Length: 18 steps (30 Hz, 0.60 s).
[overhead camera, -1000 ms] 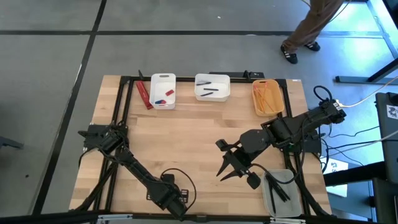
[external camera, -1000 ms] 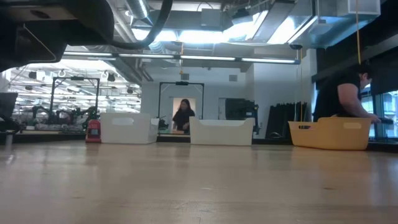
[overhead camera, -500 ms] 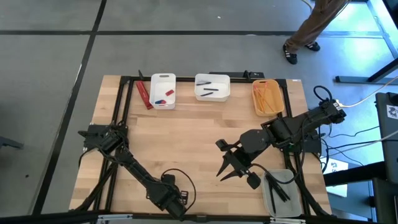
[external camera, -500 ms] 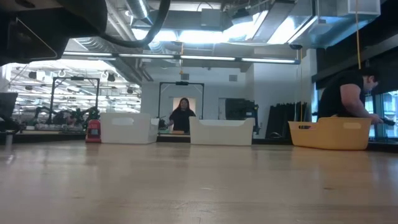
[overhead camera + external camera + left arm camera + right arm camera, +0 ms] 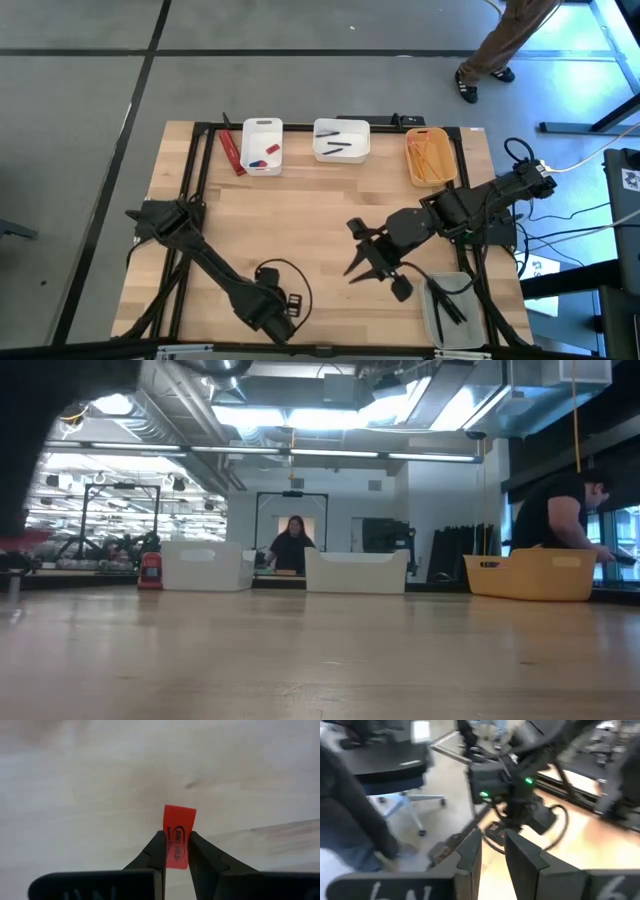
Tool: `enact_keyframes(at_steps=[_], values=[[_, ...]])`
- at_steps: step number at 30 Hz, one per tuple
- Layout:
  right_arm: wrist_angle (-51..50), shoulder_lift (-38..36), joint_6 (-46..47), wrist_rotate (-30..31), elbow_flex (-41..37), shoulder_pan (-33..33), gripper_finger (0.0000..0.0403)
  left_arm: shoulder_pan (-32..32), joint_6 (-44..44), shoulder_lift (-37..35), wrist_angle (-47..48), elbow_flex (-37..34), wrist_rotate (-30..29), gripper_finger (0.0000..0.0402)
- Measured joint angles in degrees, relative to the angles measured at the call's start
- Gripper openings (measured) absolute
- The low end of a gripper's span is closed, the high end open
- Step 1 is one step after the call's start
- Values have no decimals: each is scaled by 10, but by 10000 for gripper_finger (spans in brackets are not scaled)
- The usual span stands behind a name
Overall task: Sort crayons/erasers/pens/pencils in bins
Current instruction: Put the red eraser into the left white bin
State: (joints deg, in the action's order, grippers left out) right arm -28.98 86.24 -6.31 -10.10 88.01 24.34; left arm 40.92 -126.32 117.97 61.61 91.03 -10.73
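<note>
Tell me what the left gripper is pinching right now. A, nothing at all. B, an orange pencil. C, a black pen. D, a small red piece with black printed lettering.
D: in the left wrist view the left gripper has its two dark fingers closed on a small red piece with black lettering, held above the wooden table.

The dark six-joint left arm runs from its base at the left edge of the counter diagonally down to the near edge, where its two-finger left tool (image 5: 287, 303) sits low, fingers (image 5: 156, 851) pinched on a small flat red eraser with black print (image 5: 178, 835). The dark right arm reaches in from the right side toward the middle, its right tool (image 5: 362, 262) empty, fingers (image 5: 470, 851) narrowly parted.
</note>
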Motion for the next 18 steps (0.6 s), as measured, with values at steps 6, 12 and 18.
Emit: enact_keyframes(at_steps=[6,12,18], values=[[-2,0,1,107,0,-2,85,-8,25,-38,42,1,-27,46],[-3,0,2,193,0,-2,85,-23,57,-91,120,1,-50,46],[-3,0,3,213,0,-2,85,-57,112,-159,217,2,-74,46]])
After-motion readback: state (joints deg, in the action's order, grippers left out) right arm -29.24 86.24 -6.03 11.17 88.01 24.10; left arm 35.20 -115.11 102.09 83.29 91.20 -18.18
